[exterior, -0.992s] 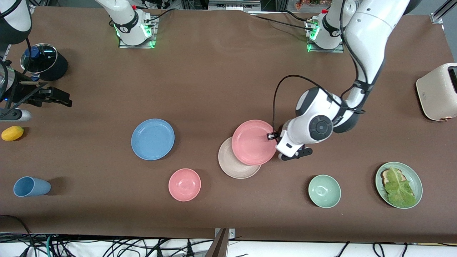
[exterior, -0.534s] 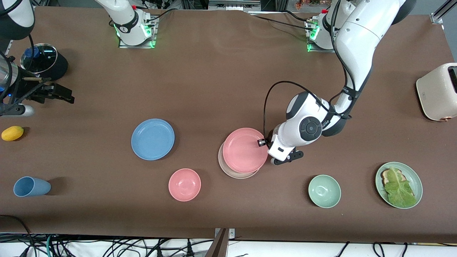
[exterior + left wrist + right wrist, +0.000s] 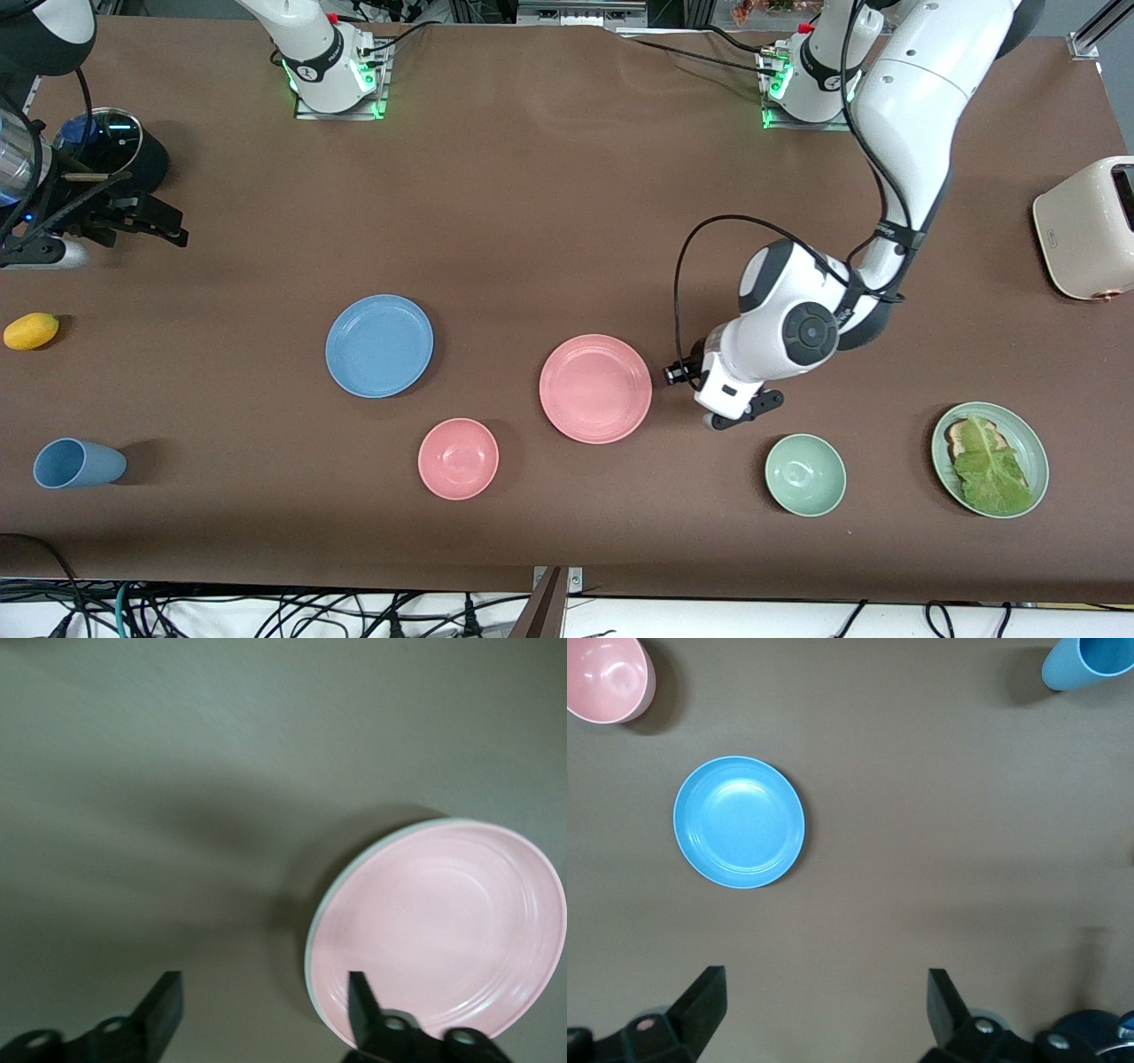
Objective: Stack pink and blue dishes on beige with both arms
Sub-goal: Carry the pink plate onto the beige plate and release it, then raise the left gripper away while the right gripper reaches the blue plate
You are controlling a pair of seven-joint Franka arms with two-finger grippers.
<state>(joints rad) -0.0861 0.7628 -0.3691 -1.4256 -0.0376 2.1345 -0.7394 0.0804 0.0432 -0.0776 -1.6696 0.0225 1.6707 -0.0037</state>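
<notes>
The pink plate (image 3: 595,388) is seen lying squarely on the beige plate (image 3: 312,943), of which only a thin pale rim shows beneath it in the left wrist view. The left gripper (image 3: 680,372) is held low just beside the stack, at about three o'clock from it toward the left arm's end of the table, with its fingers (image 3: 165,1008) spread apart and nothing between them. The blue plate (image 3: 379,346) is found alone on the table (image 3: 549,195), at about nine o'clock from the stack and well apart from it. The pink bowl (image 3: 458,458) lies at about five o'clock from the blue plate, nearer to the front camera. The right gripper (image 3: 164,232) is held up near the right arm's end of the table, at about ten o'clock from the blue plate, its fingers (image 3: 700,1001) parted and empty.
</notes>
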